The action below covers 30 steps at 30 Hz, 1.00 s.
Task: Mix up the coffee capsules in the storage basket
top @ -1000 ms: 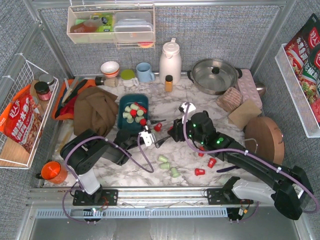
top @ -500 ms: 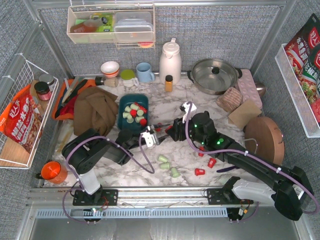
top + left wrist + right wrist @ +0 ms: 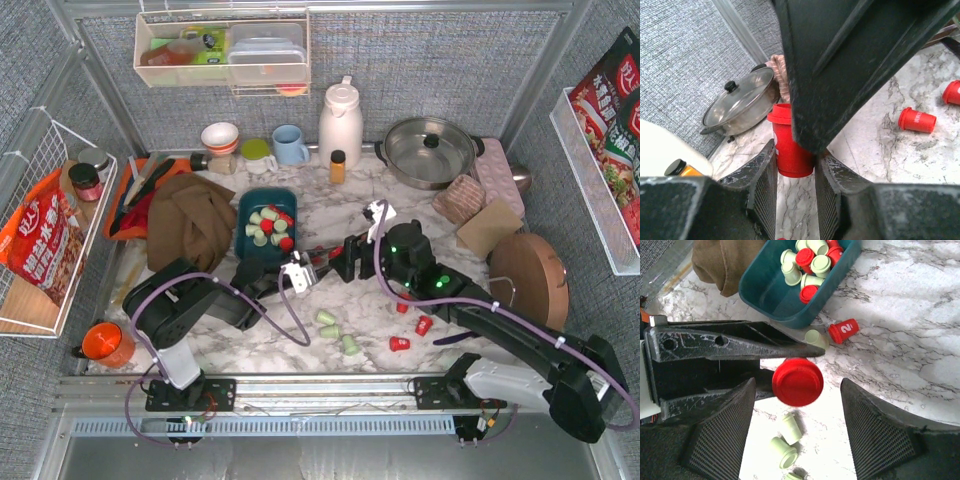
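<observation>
Marble tabletop [image 3: 335,210] under both arms, and right at the middle the left gripper [image 3: 796,156] is clamped on a red capsule [image 3: 790,137]! Facing it, the right gripper [image 3: 797,384] has its jaws spread wide either side of that pod, touching nothing. Just beyond the left gripper sits the storage basket [image 3: 765,297], with red and green coffee capsules [image 3: 807,262] jumbled inside. A numbered red pod [image 3: 843,331] lies just outside its wall. Green pods [image 3: 327,318] lie loose on the grippers' near side, loose reds [image 3: 399,343] beside the right arm
</observation>
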### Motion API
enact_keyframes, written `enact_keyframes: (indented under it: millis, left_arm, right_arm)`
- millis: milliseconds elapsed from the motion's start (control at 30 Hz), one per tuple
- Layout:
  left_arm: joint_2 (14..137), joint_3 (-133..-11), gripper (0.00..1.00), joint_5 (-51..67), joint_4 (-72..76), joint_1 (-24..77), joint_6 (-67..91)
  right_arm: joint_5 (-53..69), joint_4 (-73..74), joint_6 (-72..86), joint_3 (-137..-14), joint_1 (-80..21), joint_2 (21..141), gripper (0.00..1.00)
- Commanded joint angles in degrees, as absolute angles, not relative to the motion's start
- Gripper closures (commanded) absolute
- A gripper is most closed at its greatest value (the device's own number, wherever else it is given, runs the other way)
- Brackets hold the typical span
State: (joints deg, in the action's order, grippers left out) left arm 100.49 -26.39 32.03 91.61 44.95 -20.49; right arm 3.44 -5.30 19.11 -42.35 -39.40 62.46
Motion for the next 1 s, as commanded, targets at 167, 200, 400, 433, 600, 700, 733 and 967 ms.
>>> enact_keyframes:
  millis: [167,200,400,433,600,700,733,967]
  left_arm:
    - [101.24,-26.07,0.80,16.85,94.57,40.93,-10.79]
    - [101.18,-25.90,0.80,13.93,94.50,39.56,-8.14]
    - [97.03,-28.80,0.80,1.22,77.24,30.46,7.10]
    - [96.70,-30.86,0.79,1.50,71.26,29.12,9.23]
    - [100.41,-36.45,0.76,4.96,60.07,23.93,17.67]
    - [102.07,-37.77,0.61,3.60,58.93,22.48,20.18]
    - [102.38,-38.69,0.55,2.77,57.16,22.28,20.38]
    - [98.76,-36.27,0.01,-0.44,58.94,22.08,17.86]
  right_arm:
    - [-3.38,0.51,14.89,-43.42,-38.69,56.84,0.26]
    - [-4.09,1.45,14.12,-43.42,-38.69,56.35,0.26]
    - [-3.47,3.35,11.53,-43.15,-38.70,58.25,0.27]
    - [-2.12,3.28,11.37,-43.23,-38.69,59.46,0.27]
    - [2.24,2.21,10.46,-44.80,-38.89,67.42,0.28]
    - [4.63,0.26,9.80,-45.64,-39.08,73.15,0.29]
    - [5.52,0.04,9.70,-46.60,-39.07,75.20,0.29]
    - [8.39,-7.98,9.32,-50.19,-40.63,88.39,0.31]
